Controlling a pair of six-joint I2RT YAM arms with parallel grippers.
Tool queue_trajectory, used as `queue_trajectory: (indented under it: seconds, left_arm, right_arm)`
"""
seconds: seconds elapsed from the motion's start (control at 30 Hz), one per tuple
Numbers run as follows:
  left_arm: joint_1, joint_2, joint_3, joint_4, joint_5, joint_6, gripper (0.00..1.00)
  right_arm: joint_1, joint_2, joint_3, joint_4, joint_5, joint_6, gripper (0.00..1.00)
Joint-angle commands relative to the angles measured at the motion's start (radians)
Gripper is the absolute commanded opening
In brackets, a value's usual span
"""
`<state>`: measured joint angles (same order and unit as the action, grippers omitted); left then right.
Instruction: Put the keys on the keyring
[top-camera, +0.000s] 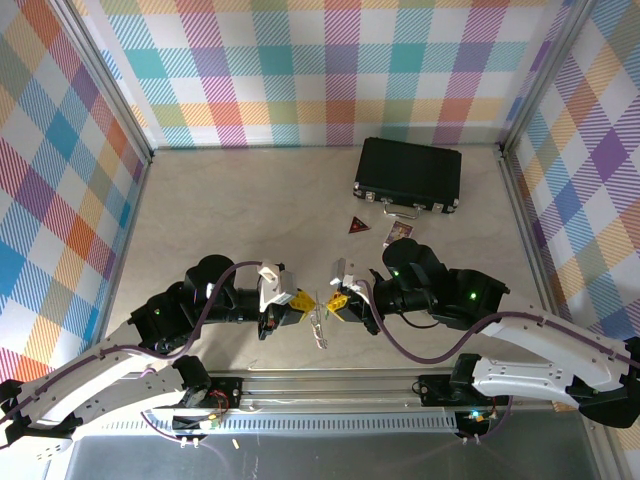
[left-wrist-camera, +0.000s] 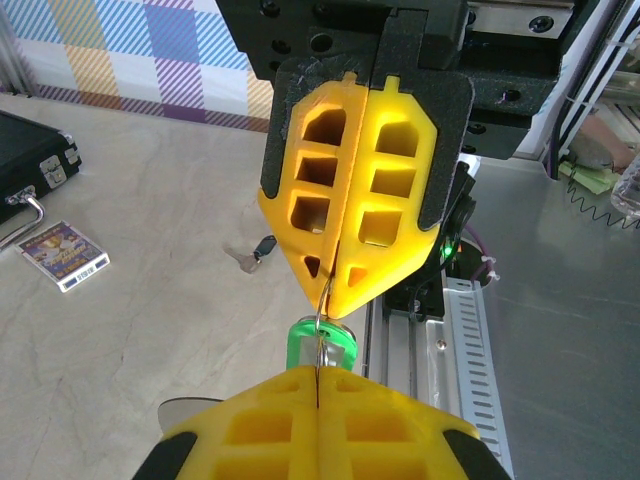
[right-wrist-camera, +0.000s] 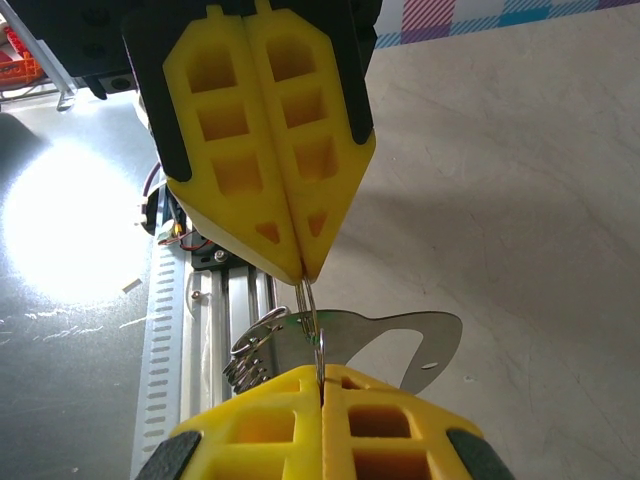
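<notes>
— The case (top-camera: 408, 175)?
— Black. Beside the case, a dark red triangle (top-camera: 357, 226) and a multicoloured card (top-camera: 399, 232).
— Keys?
— A green-headed key (left-wrist-camera: 322, 345), a black-headed key (left-wrist-camera: 264, 246), and a silvery keyring (right-wrist-camera: 255, 355).
— Walls (top-camera: 300, 70) behind the case?
— Pastel plaid.

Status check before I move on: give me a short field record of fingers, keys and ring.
left fingers: shut on the keyring wire
right fingers: shut on the same wire, tips facing the left's
green key: between the tips, by the wire
black key: loose on the table
threaded: cannot tell
</notes>
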<state>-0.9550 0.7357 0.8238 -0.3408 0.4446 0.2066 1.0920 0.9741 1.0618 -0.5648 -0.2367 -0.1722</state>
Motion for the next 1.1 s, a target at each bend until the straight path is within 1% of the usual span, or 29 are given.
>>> queue_trajectory:
  seconds: [0.0, 0.23, 0.43, 0.6, 0.7, 0.8, 0.9, 0.97, 1.07]
  left_arm:
    - [-0.007, -0.016, 0.023, 0.019, 0.006, 0.015, 0.0]
    - [-0.007, -0.015, 0.021, 0.02, 0.015, 0.017, 0.0]
    - [-0.007, -0.003, 0.026, 0.051, 0.065, 0.037, 0.0]
    - [-0.008, 0.019, 0.037, 0.109, 0.122, 0.131, 0.0]
    - [-0.005, 0.011, 0.0, 0.185, 0.14, 0.185, 0.0]
    - [0.001, 0.019, -0.017, 0.222, 0.153, 0.245, 0.0]
    - [0.014, 0.04, 0.011, 0.189, 0.19, 0.291, 0.0]
    - [0.018, 0.047, 0.025, 0.163, 0.195, 0.314, 0.0]
    - [0.025, 0.035, 0.03, 0.149, 0.193, 0.334, 0.0]
  right_arm:
    - [-0.004, -0.013, 0.001, 0.009, -0.023, 0.005, 0.0]
    - [-0.003, -0.02, -0.003, -0.001, -0.029, 0.01, 0.0]
    - [-0.004, -0.022, 0.001, -0.003, -0.018, 0.007, 0.0]
    - [-0.004, -0.033, 0.006, -0.006, -0.021, 0.008, 0.0]
    - [-0.004, -0.054, 0.003, -0.005, -0.029, 0.011, 0.0]
    - [-0.004, -0.081, -0.003, -0.003, -0.026, 0.012, 0.0]
    - [-0.004, -0.107, -0.029, 0.021, -0.012, 0.027, 0.0]
    - [-0.004, -0.11, -0.031, 0.009, 0.008, 0.021, 0.0]
    - [-0.004, -0.155, -0.071, 0.056, 0.031, 0.037, 0.0]
